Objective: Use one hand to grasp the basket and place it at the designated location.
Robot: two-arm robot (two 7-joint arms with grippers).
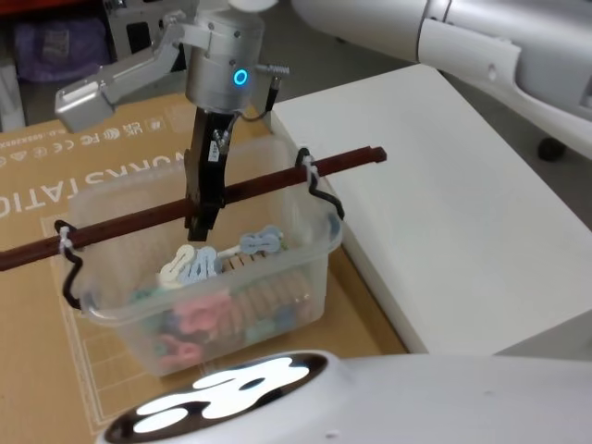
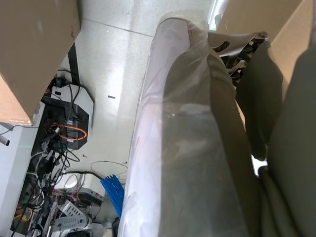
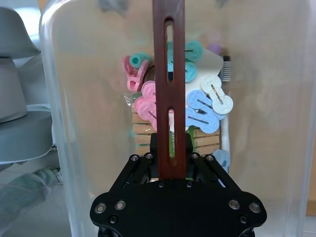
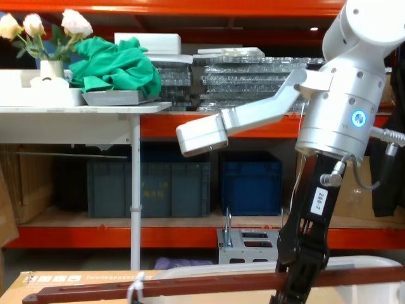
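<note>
**Left arm:** parked low, off the work. Its wrist view faces the floor, a tangle of cables and a cardboard box edge.

**Cardboard sheet****:** flat and printed. It lies under the basket and shows uncovered on the basket's left and near sides.

**Basket****:** translucent tub over the cardboard sheet, centre-left in the head view. Whether its base touches the sheet cannot be told. Its right wall is just beside the white table's edge.

**Handle****:** dark red-brown slotted bar, tilted up toward the right. It is hung from black wire hooks at both rim ends and runs out past the rim on both sides (in the head view its right tip shows over the table's corner).

**Right gripper****:** reaches down from above. Its jaws are closed tight on the handle near mid-length, one finger on each side of the bar in the right wrist view. The fingertips dip below the rim line.

**Clothes pegs****:** pink, blue, teal and white, heaped on the basket floor beneath the gripper.

**White table****:** flat top to the right of the basket, with its long edge running alongside the cardboard.

**Background, chest view:** shelving with a grey crate and a blue crate, well apart from the basket.
</note>
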